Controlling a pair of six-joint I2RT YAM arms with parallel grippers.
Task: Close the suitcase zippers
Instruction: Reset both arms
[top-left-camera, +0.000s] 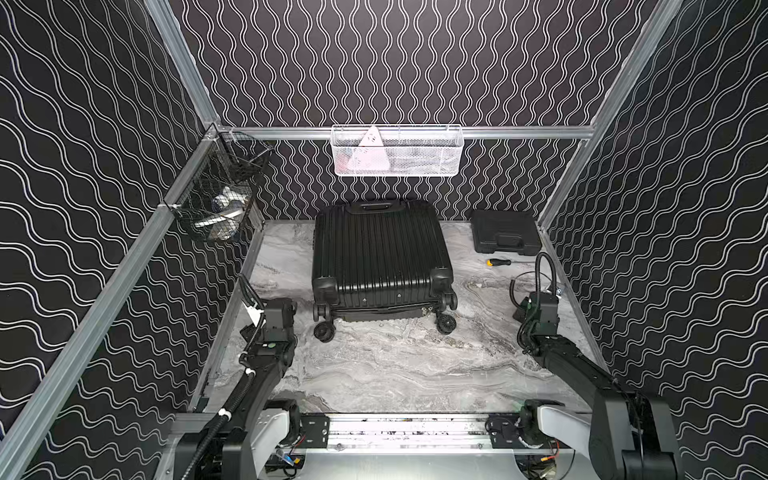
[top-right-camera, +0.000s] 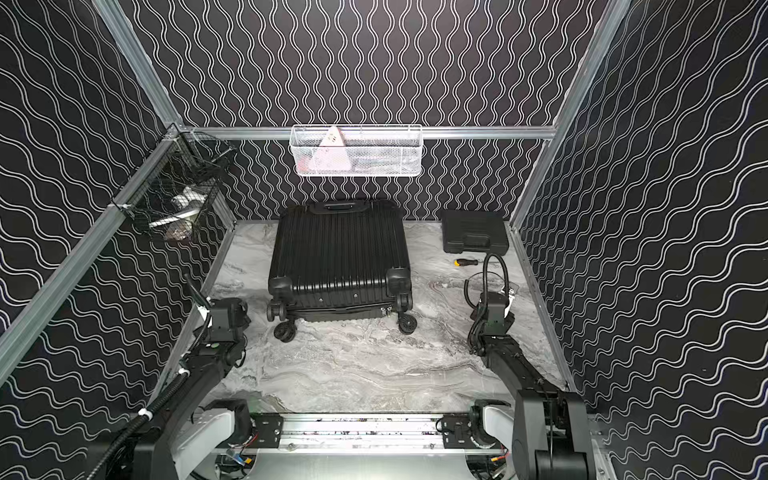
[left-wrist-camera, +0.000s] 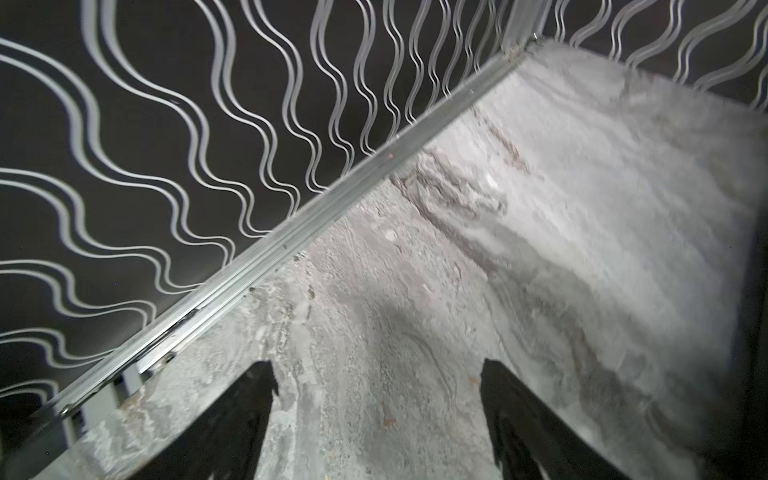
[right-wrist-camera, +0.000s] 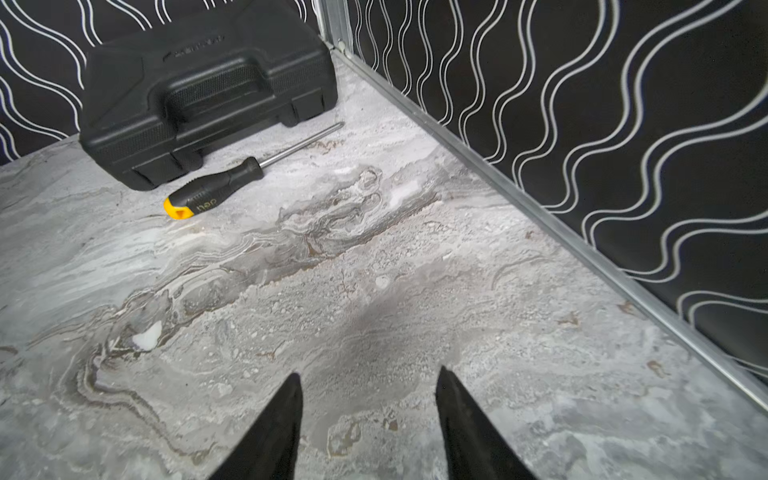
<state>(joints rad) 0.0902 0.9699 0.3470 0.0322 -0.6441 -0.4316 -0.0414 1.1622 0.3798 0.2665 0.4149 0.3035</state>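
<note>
Marble tabletop (top-left-camera: 395, 365), bare in front. Black suitcase (top-left-camera: 380, 249) flat at back centre, wheels toward the arms. Tool case (top-left-camera: 505, 232) in the back right corner. Left gripper (left-wrist-camera: 377, 365) and right gripper (right-wrist-camera: 369, 373) hover by the side rails (left-wrist-camera: 316, 224), jaws apart, empty. Screwdriver (right-wrist-camera: 216, 189) beside the tool case. The zippers (top-right-camera: 387, 309) show silvery pulls at the wheel edge.

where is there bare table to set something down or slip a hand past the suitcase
Widest free patch: the marble table in front of the suitcase, between left arm and right arm. A narrower strip runs between suitcase and left wall rail. Crowded: the far right corner, with tool case and screwdriver.
</note>
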